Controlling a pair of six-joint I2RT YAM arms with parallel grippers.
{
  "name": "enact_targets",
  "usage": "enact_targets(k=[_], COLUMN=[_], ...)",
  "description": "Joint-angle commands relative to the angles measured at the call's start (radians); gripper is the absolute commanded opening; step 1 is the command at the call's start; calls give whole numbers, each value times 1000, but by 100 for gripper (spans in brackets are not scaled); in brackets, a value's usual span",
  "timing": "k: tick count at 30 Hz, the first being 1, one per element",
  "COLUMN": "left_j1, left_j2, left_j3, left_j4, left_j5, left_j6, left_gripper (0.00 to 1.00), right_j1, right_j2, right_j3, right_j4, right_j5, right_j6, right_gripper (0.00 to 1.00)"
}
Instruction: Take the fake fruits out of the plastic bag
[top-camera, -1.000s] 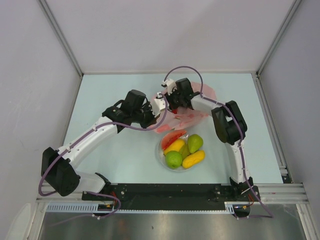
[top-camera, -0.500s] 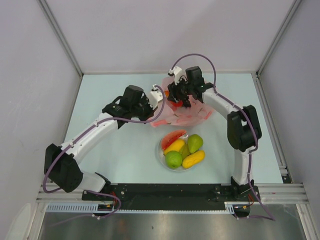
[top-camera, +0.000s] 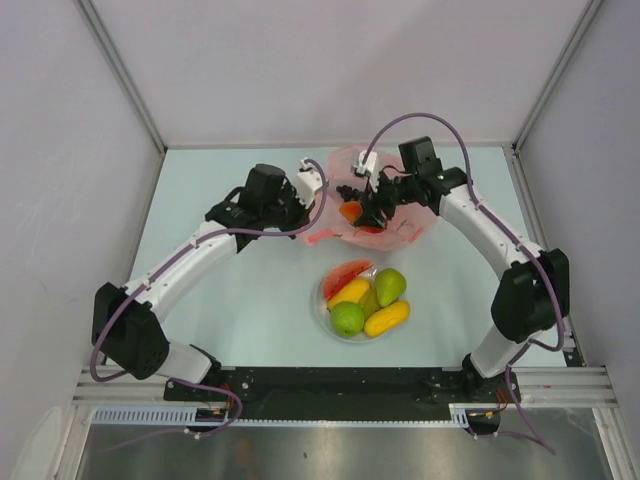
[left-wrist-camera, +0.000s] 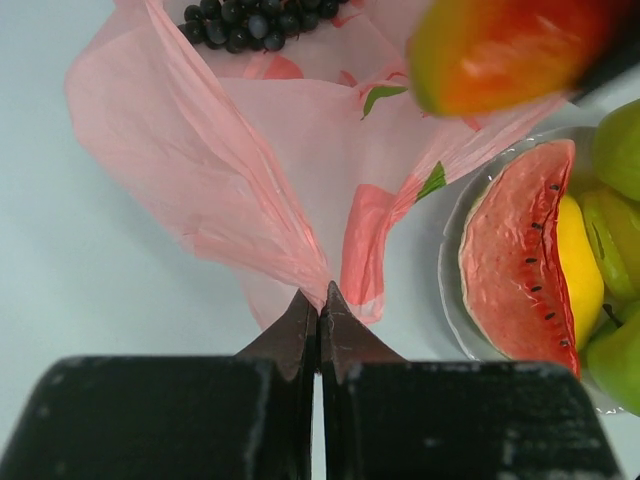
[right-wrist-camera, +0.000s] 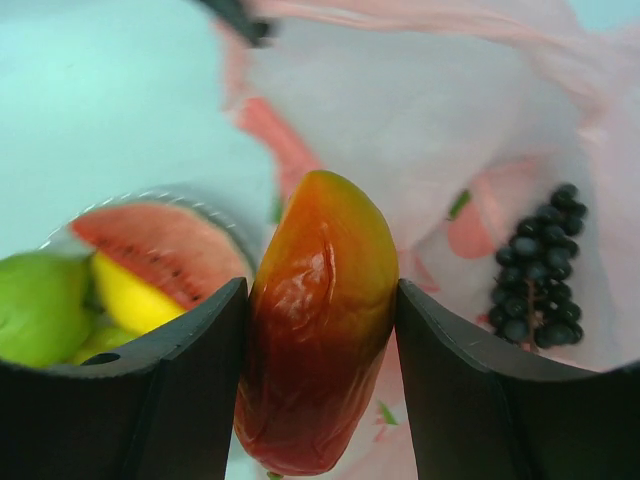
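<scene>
The pink plastic bag (top-camera: 390, 225) lies at the table's far middle, seen also in the left wrist view (left-wrist-camera: 240, 170) and the right wrist view (right-wrist-camera: 430, 110). My left gripper (top-camera: 305, 205) is shut on the bag's left edge (left-wrist-camera: 318, 295). My right gripper (top-camera: 352, 205) is shut on a red-orange fake fruit (right-wrist-camera: 320, 320), held above the bag; it shows in the top view (top-camera: 350, 212) and the left wrist view (left-wrist-camera: 500, 50). A dark grape bunch (right-wrist-camera: 540, 270) lies inside the bag (left-wrist-camera: 250, 22). A white plate (top-camera: 322, 315) holds a watermelon slice (top-camera: 345, 272), green fruits and yellow fruits.
The plate of fruits sits just in front of the bag, between the two arms. Grey walls and metal rails (top-camera: 125, 80) bound the table on three sides. The arm bases stand along the near edge (top-camera: 340, 385).
My right gripper has lifted from low in the bag toward the right and front, now holding the red-orange fruit up. My left gripper has drawn the bag's edge slightly toward the far side; the bag stands open.
</scene>
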Motion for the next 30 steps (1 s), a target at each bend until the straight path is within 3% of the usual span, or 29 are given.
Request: enact_targets(k=[1,7,9,17,26,30], left_j1=[3,3,3,3,3,3], left_j2=[7,9,4,-8,33,23], left_j3=[53,53,45,25,22,4], left_j4=[24,28,27,25,-4,12], left_j5=[32,39,37,45,69,75], left_j6=[-32,-39,-39,-48,-75,-82], left_gripper=[0,0,0,0,0,0], right_j1=[54,115,140,157,185,185], right_j2=[-122,-154,-139,-123,-145,-172], right_j3=[-19,-116,-116,-119,-199,-249], right_j4=[-279,-514,-516,-459,-373,-295], right_j5=[-111,-47,-36,-67,62,90], right_j6=[-348,-710,-685,-262,276,320], right_gripper=[44,45,45,42,41,43])
